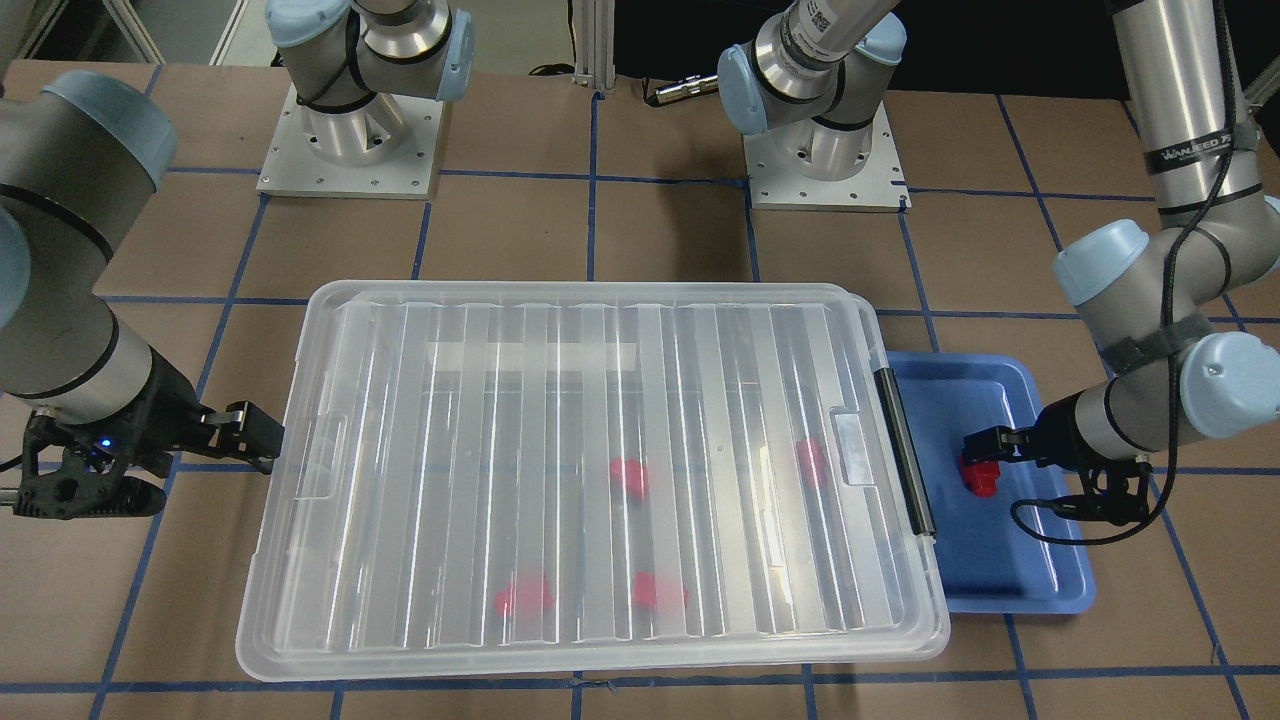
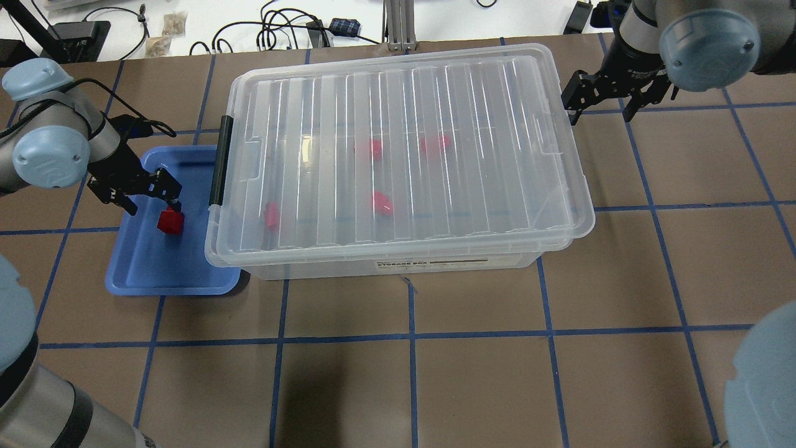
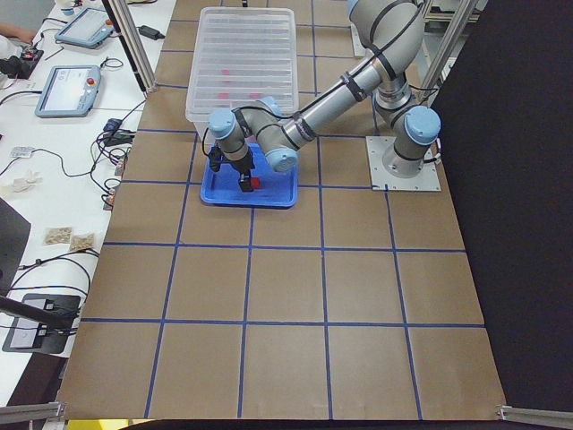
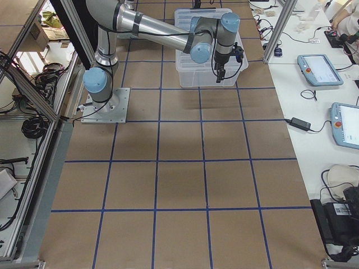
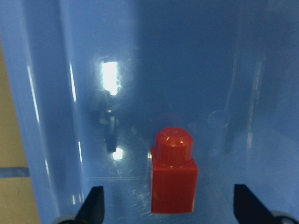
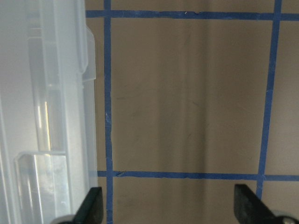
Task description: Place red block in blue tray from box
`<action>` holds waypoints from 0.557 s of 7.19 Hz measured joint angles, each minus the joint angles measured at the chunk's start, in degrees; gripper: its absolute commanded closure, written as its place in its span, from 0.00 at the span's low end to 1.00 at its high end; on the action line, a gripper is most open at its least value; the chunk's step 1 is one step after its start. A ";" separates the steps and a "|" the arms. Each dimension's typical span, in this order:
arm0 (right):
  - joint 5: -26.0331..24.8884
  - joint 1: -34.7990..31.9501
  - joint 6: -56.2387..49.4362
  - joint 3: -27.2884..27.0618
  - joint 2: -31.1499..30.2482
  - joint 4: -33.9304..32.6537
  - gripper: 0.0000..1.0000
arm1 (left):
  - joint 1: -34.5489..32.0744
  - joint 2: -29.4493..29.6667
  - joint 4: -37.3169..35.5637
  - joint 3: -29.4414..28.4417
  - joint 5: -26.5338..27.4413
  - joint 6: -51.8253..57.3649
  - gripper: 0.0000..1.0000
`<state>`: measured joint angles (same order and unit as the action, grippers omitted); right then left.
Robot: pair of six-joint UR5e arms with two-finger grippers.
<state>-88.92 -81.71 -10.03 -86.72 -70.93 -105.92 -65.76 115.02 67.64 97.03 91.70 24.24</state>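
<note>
1. The red block (image 5: 174,179) stands in the blue tray (image 2: 143,274); the left tool (image 5: 170,205) is wide open around it, so it can lift away.
2. The right tool (image 6: 168,205) hangs open beside the closed box (image 2: 398,124), keeping clear.

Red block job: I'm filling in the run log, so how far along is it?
Done: one red block lies in the blue tray, and the box is shut. In hand: the left end effector hangs open over that block, fingers clear of it. Left: only backing it away, it seems. Four other red blocks sit in the box; the right end effector is open beside it.
</note>
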 measured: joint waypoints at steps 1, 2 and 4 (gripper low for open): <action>-0.10 -0.05 -0.05 0.41 -0.08 -0.11 0.00 | -0.28 -1.74 1.15 -1.05 0.11 -0.21 0.00; -0.23 -0.06 -0.13 1.40 -0.81 0.18 0.00 | -0.58 -3.94 3.81 -2.64 0.20 -0.39 0.00; -0.03 -0.77 0.42 3.60 -5.11 4.26 0.00 | -1.09 -8.37 11.26 -6.94 0.06 -1.01 0.00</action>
<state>-88.95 -82.48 -9.61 -83.12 -76.05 -101.66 -66.84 106.65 78.91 90.09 91.76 23.24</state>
